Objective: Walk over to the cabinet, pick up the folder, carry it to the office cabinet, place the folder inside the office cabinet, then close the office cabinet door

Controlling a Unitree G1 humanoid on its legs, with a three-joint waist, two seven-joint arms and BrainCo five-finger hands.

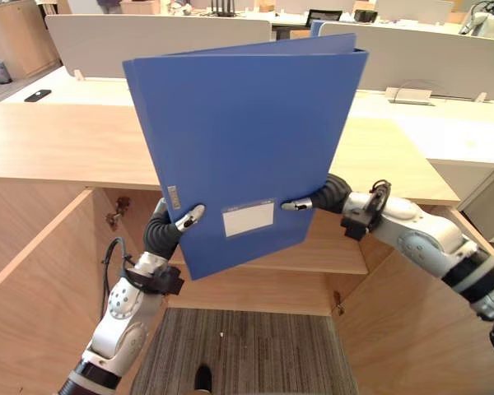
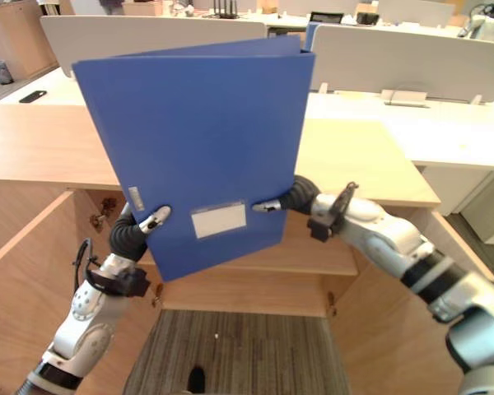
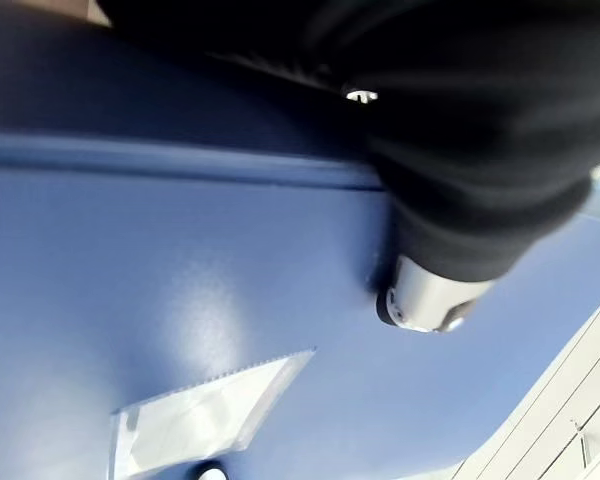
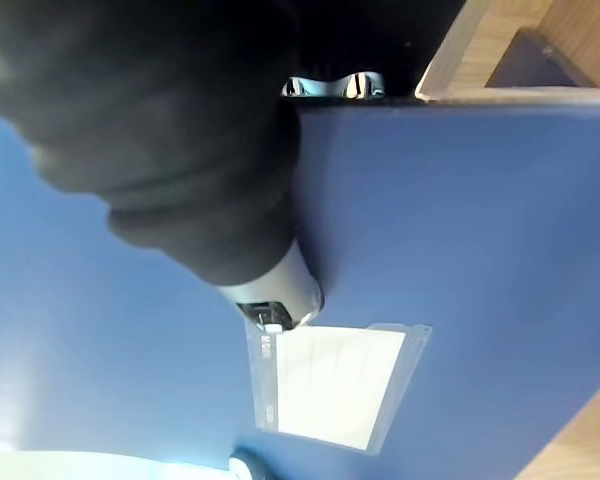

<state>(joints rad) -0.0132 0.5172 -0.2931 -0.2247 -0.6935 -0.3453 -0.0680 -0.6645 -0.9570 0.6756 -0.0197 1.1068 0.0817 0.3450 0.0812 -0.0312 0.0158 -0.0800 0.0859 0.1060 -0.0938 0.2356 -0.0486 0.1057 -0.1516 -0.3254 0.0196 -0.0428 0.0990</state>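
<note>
A large blue folder [image 1: 247,140] with a clear label pocket [image 1: 249,219] stands upright in the air in front of the open wooden cabinet [image 1: 66,140]. My left hand [image 1: 174,226] pinches its lower left edge, thumb on the front face. At the lower right edge my right hand [image 1: 317,200] does the same. In the left wrist view the thumb [image 3: 425,295] presses on the blue cover [image 3: 180,300]. The right wrist view shows the right thumb [image 4: 280,290] beside the label pocket [image 4: 330,385]. The fingers of both hands are hidden behind the folder.
Both cabinet doors stand open, the left door [image 1: 33,280] and the right door [image 1: 412,321] flanking me. An inner shelf [image 1: 337,255] sits behind the folder's lower edge. Behind the cabinet are white desks with grey dividers [image 1: 428,53], and a black phone [image 1: 38,95] lies on one.
</note>
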